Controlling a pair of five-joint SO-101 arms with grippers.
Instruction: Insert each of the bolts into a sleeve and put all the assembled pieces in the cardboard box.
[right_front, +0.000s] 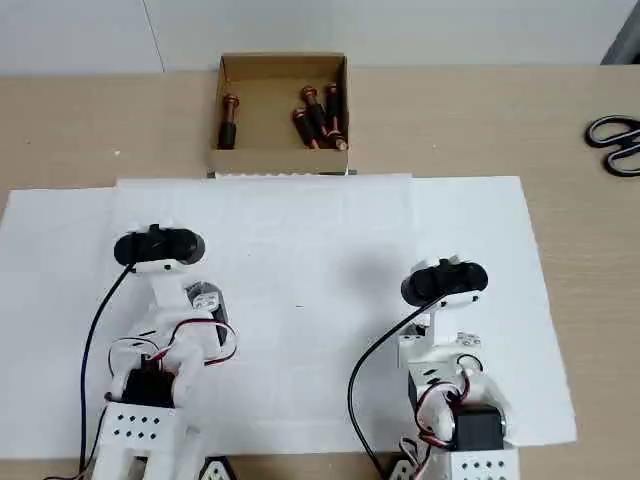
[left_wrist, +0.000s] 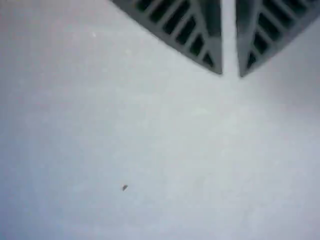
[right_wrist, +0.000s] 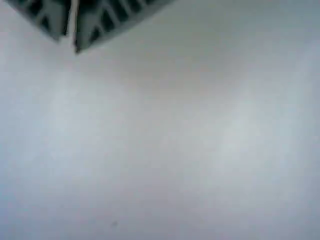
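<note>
Lying in the cardboard box beyond the white paper sheet are the sleeved bolts, one apart from the rest; left gripper and right gripper are hanging over the sheet, jaws closed, empty.

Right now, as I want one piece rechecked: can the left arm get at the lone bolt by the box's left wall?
Probably yes: the cardboard box is open-topped, the bolt lies apart from the others, and the left gripper holds nothing. Reach is unsure.

The right tool is seen with its jaws drawn almost together, held over a plain white sheet.
</note>
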